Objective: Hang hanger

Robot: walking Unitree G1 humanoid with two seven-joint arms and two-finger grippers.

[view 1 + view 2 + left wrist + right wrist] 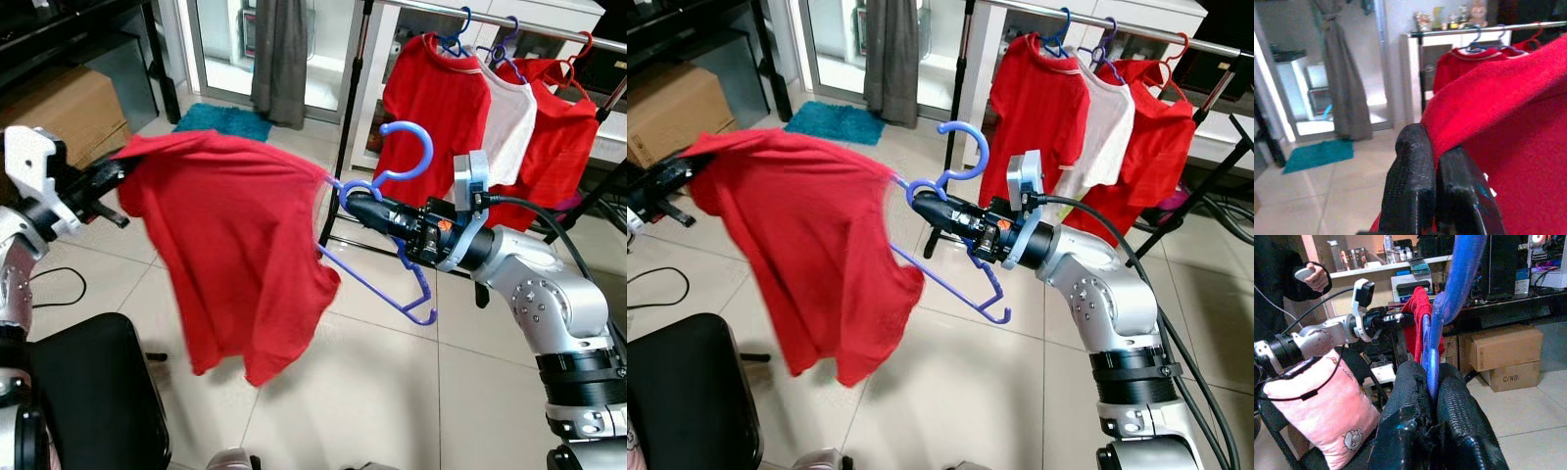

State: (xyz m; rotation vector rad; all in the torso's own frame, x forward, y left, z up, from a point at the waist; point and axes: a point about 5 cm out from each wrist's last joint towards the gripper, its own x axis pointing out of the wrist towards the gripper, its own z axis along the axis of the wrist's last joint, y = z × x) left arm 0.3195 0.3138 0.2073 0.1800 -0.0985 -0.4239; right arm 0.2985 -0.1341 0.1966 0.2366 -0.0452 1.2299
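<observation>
Both hands (351, 204) (118, 174) outstretched, clamping hanger (397, 171), shirt (230, 245).

There are 4 shirts: 1 red shirt (230, 255) on a blue hanger (392, 230) out in front, and 3 more on the rail (490, 15), 1 red shirt (426, 98), 1 white shirt (509, 117) and 1 more red shirt (558, 137). I count 4 hangers in all, 3 blue and 1 red hanger (580, 47). There are 2 grippers, the left gripper (116, 176) and the right gripper (355, 204). There is 1 teal mat (225, 120), 1 grey curtain (279, 59), 1 pink pillow (1320, 413), 1 black chair (93, 392) and 1 person's hand (1316, 279). I see 2 cardboard boxes (1506, 355).
</observation>
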